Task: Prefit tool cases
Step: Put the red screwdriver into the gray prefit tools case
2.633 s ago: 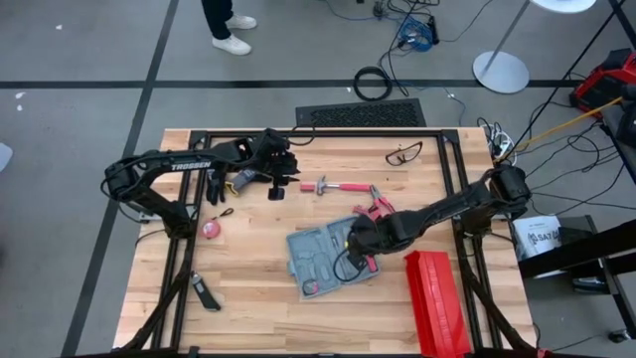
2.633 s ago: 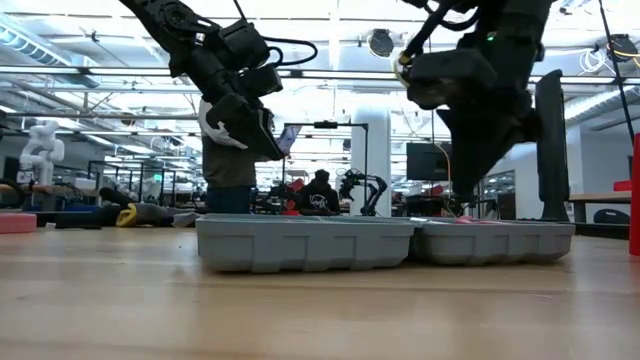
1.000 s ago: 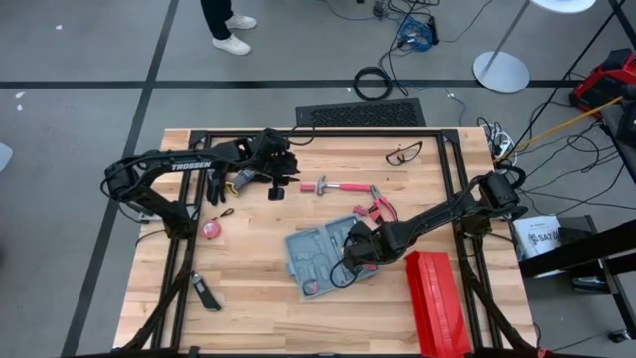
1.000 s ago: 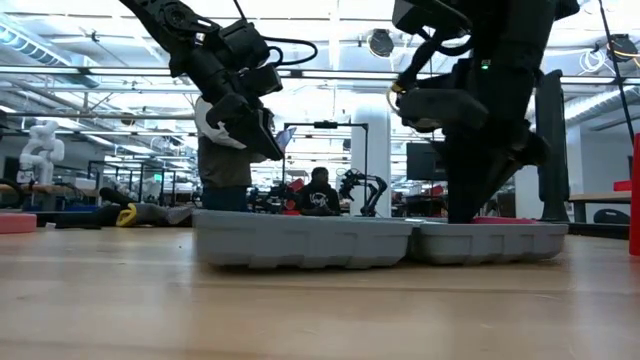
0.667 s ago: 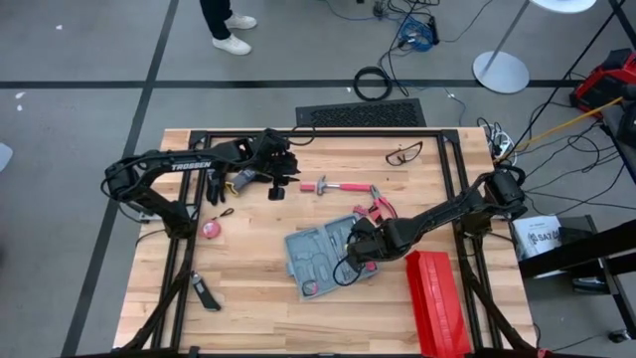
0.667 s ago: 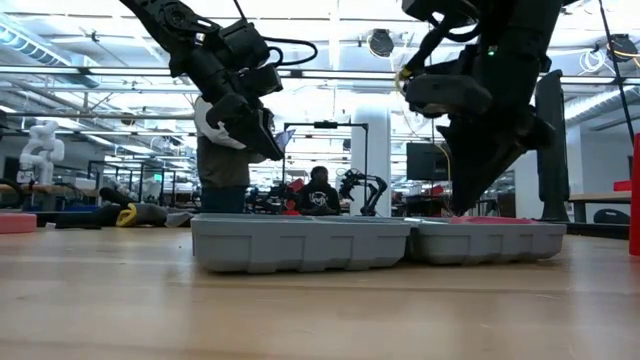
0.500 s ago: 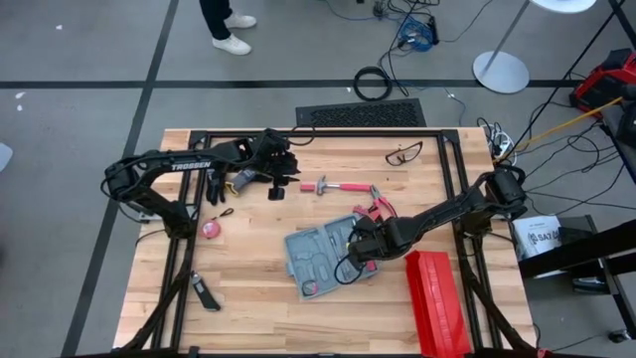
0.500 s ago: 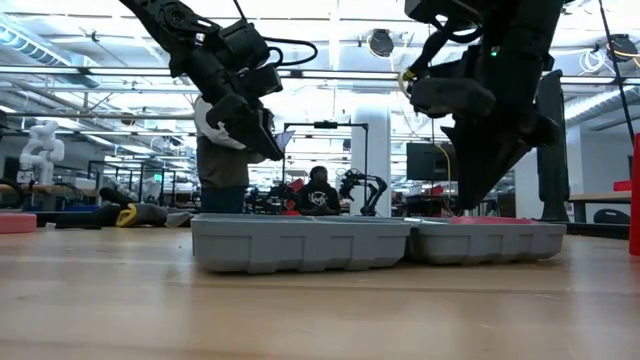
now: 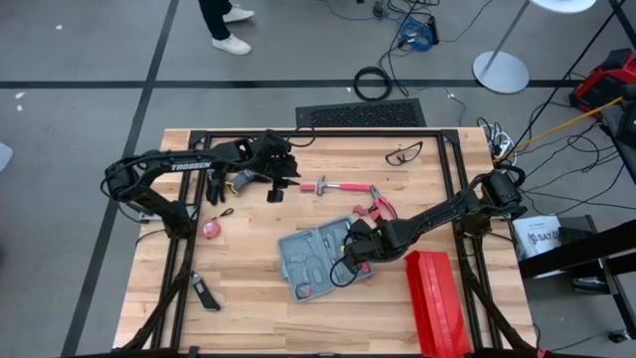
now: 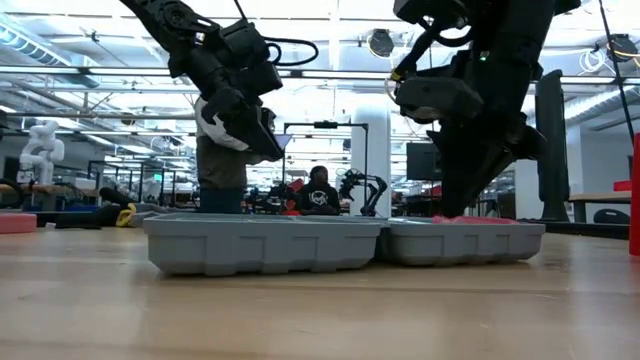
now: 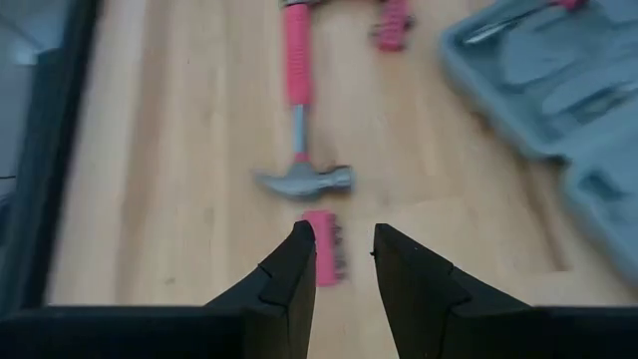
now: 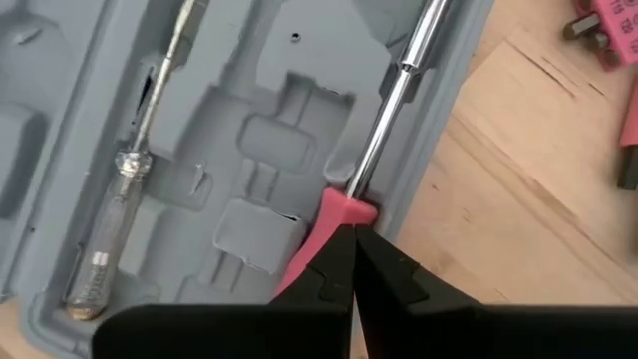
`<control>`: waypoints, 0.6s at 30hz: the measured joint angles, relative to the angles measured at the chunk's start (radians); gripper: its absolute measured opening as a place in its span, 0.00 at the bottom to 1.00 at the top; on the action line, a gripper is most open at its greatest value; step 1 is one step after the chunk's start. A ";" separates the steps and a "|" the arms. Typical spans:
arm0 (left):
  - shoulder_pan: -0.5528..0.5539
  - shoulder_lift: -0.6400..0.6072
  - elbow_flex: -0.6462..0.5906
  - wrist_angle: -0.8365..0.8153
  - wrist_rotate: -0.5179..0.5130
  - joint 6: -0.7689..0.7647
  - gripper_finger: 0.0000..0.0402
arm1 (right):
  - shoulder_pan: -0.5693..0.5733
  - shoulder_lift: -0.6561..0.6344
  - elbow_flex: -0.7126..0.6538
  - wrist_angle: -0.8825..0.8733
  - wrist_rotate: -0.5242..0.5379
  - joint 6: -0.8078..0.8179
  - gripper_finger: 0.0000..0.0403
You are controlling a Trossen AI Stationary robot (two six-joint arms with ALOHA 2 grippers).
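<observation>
On the wooden table (image 9: pixel 248 288), the open tool case (image 9: pixel 320 259) lies under the shut right gripper (image 9: pixel 350 249), seemingly touching.

Table (image 9: pixel 248 298): pale wood planks, matt, visible grain. Tool case (image 12: pixel 239 150): grey moulded plastic, matt, smooth. Screwdriver (image 12: pixel 394 90) in it had a glossy metal shaft and pink handle, probably plastic. Hammer (image 11: pixel 299 150): dull metal head, pink grip. Red box (image 9: pixel 437 303): ribbed plastic.

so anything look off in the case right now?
Yes. The pink-handled screwdriver under the right gripper lies slanted over the tool case rim, not seated in a slot. A clear-handled screwdriver lies inside the case.
</observation>
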 joint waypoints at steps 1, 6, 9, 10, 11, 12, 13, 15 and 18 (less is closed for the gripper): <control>-0.005 0.000 0.000 -0.010 0.038 0.007 0.27 | 0.000 0.000 0.000 0.002 0.000 0.000 0.00; -0.060 0.044 0.000 -0.009 0.217 0.021 0.27 | 0.000 0.000 0.000 0.008 -0.003 -0.013 0.00; -0.110 0.128 0.000 0.007 0.218 -0.020 0.27 | 0.000 0.000 0.000 0.010 -0.002 -0.027 0.00; -0.130 0.159 0.000 0.024 0.223 -0.037 0.27 | 0.000 0.000 0.000 0.009 -0.001 -0.030 0.00; -0.151 0.188 0.000 0.040 0.225 -0.047 0.27 | 0.000 0.000 0.000 0.009 0.001 -0.031 0.00; -0.171 0.216 0.000 0.052 0.224 -0.053 0.27 | 0.000 0.000 0.000 0.009 0.002 -0.035 0.00; -0.188 0.236 0.000 0.058 0.219 -0.054 0.27 | 0.000 -0.001 0.000 0.009 0.002 -0.037 0.00; -0.217 0.256 -0.001 0.100 0.187 -0.072 0.27 | 0.000 -0.001 0.000 0.009 0.002 -0.041 0.00; -0.252 0.288 0.000 0.186 0.161 -0.123 0.26 | 0.001 -0.001 0.000 0.010 0.005 -0.042 0.00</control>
